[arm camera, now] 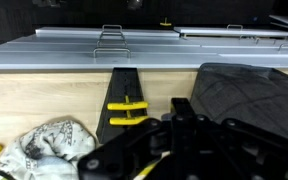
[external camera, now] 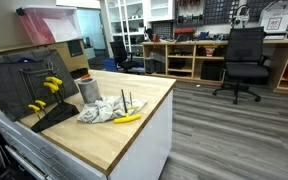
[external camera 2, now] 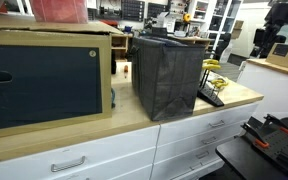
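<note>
We see a black office chair (external camera: 246,60) on the grey wood floor (external camera: 224,130), in front of wooden shelving (external camera: 184,62). On the desk (external camera: 134,128), a black fabric bin (external camera 2: 169,75) stands just beside a cardboard box (external camera 2: 44,80) with a dark front panel. White drawers (external camera 2: 189,140) sit beneath.

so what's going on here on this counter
A Robotiq gripper hovers over a wooden countertop, with nothing visibly in its grasp; it is all but shut. In front of it lie a crumpled cloth, a black rack with yellow-handled hex keys and a dark fabric bin. In an exterior view a metal cup stands by the cloth.
</note>
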Robot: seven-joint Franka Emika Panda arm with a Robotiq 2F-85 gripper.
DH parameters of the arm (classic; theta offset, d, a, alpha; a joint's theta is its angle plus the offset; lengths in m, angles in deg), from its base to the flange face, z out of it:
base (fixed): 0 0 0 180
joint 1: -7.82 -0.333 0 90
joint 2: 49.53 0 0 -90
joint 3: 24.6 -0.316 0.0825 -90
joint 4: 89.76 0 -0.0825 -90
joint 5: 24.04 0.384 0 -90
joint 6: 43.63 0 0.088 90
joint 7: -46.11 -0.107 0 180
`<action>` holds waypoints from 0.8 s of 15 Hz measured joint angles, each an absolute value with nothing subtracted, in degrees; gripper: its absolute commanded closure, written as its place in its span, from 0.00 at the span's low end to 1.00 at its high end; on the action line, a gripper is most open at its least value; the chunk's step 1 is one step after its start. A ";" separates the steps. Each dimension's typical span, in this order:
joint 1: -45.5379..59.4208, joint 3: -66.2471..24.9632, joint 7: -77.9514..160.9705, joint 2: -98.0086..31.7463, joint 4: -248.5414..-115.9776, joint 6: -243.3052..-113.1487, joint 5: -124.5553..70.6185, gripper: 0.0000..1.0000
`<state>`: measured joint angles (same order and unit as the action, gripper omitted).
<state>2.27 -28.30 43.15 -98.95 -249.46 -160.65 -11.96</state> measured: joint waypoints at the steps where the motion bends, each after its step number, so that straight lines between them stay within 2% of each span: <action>1: 2.61 -28.29 42.25 -100.72 -249.33 -159.42 -12.12 0.60; 9: 6.05 -25.93 41.59 -105.53 -249.35 -154.54 -13.03 0.01; 12: 6.02 -24.76 42.73 -105.41 -249.24 -154.54 -13.02 0.00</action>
